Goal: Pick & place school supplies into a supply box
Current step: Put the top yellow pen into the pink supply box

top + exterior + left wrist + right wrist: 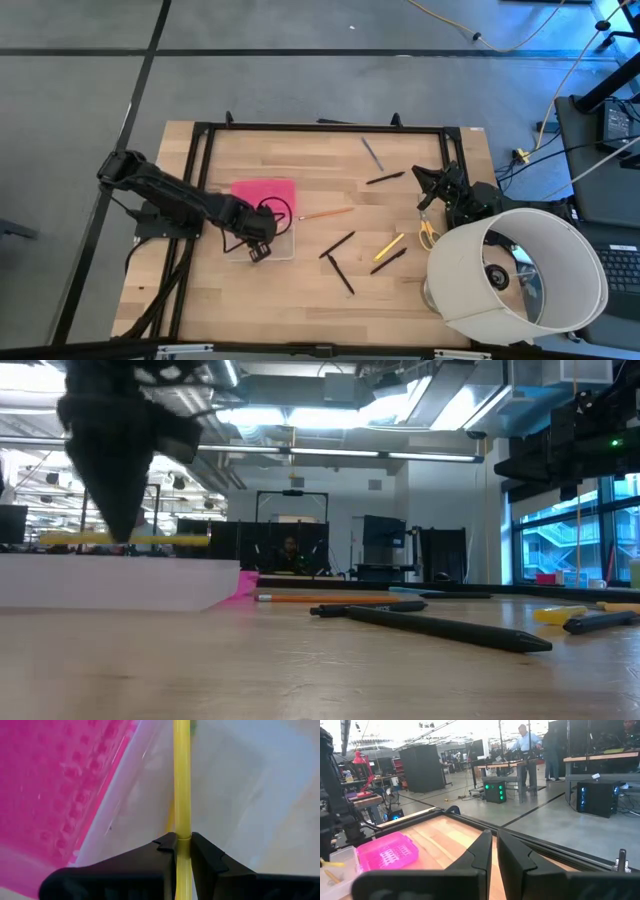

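Note:
My left gripper [258, 248] hangs over the clear supply box [262, 243], whose pink lid [265, 192] lies open on its far side, and is shut on a yellow pencil [182, 785]. My right gripper [494, 851] is shut and empty, raised near the table's right edge [424, 183]. On the table lie an orange pencil [325, 213], a grey pen [372, 153], several black pens [337, 244], a yellow pen [389, 246] and yellow-handled scissors [428, 234]. My left gripper pinches the yellow pencil about mid-length [182, 831] between its two fingers. The fingers point down from above and lie across the pencil. The pencil [165, 540] is level, just above the box's rim [120, 563].
A large white lampshade [520, 275] stands at the table's near right corner, next to the scissors. A black frame [320, 128] runs round the tabletop. The pens are scattered between the box and the right arm.

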Controlling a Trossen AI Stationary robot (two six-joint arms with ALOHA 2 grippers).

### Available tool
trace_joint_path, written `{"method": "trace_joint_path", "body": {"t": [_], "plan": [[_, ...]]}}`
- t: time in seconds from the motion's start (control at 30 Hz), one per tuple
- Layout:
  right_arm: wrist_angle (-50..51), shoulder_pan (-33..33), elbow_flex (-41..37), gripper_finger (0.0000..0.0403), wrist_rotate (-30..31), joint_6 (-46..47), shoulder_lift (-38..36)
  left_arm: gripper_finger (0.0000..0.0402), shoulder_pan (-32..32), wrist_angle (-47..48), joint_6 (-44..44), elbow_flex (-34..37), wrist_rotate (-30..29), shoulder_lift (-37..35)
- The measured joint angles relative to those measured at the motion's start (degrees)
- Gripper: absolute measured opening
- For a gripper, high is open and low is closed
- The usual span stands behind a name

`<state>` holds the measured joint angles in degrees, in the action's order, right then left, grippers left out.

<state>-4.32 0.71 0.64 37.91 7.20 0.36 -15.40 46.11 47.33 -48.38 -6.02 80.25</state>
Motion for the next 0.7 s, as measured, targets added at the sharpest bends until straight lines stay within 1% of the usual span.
{"method": "trace_joint_path", "body": {"t": [0.13,0.33,0.7], "plan": [[0.0,0.0,0.0,0.0034,0.0,0.1,0.0,0.0022,0.0,-2.7,1.0,3.2,0.1,0.0],[0.0,0.0,0.0,0.0034,0.0,0.1,0.0,0.0023,0.5,-3.2,1.0,6.4,-1.4,0.0],[0.0,0.0,0.0,0.0034,0.0,0.1,0.0,0.0054,0.6,-5.4,-2.5,7.3,-1.8,0.0]]}}
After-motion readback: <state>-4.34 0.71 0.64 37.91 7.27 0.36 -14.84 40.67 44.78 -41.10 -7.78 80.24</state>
